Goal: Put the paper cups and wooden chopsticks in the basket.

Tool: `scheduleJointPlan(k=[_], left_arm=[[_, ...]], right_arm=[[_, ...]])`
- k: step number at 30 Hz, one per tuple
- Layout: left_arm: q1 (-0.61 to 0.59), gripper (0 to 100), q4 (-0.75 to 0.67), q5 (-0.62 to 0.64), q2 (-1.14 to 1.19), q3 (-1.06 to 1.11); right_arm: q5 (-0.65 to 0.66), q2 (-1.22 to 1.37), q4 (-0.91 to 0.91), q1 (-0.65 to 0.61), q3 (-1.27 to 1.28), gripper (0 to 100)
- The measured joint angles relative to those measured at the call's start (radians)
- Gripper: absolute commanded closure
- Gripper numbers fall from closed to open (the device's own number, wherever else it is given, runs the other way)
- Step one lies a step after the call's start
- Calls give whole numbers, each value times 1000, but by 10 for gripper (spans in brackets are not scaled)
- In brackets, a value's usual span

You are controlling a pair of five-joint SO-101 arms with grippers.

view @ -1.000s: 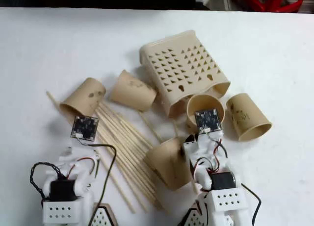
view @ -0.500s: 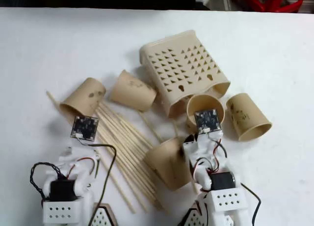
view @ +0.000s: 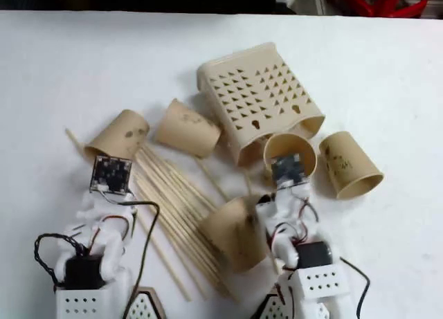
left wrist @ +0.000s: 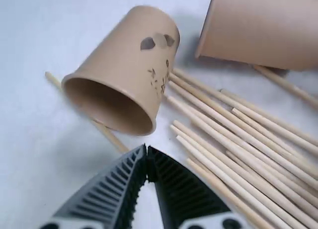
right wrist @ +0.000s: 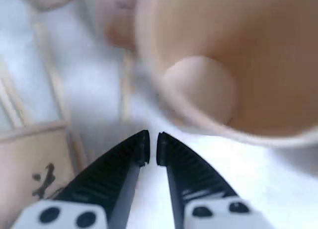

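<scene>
Closed, empty left gripper (left wrist: 147,150), jaws pressed together, just short of the mouth of the leftmost cup (left wrist: 124,70), which lies on its side on the white table (left wrist: 30,50). Shifted toward 11 o'clock in the high view since a second ago, nearer that cup. Wooden chopsticks (left wrist: 238,139) just beside the gripper, fanned from 11 to 5 o'clock between the two arms, one stick passing under the leftmost cup. Second cup (left wrist: 263,28) on its side at 2 o'clock from the first.

Empty right gripper (right wrist: 150,139), jaws all but together with only a sliver between the tips, facing the open mouth of the middle cup (right wrist: 233,65). Moved slightly toward 10 o'clock since the earlier frame; near cup (view: 232,230), at 8 o'clock from this wrist, nudged a little the same way. Rightmost cup (view: 349,163) on its side at 3 o'clock from the middle cup. Basket (view: 259,97) at 12 o'clock, perforated face up, touching the middle cup. All cups and chopsticks on the table, outside the basket.

Dark printed marks on the cup walls, not legible.
</scene>
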Motion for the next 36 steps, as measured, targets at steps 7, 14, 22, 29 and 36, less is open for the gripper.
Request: scheduleJointPlan(k=[7, 14, 22, 29, 36], left_arm=[[0, 976, 0, 0, 0, 0], [0, 976, 0, -126, 0, 14], [0, 976, 0, -187, 0, 15], [0, 976, 0, -190, 0, 15], [0, 976, 0, -190, 0, 15]], right_arm=[[204, 0, 230, 164, -379, 956], [325, 12, 354, 175, -706, 897], [330, 413, 365, 173, -965, 830], [443, 891, 370, 186, -1212, 700], [657, 1180, 370, 183, -1283, 700]])
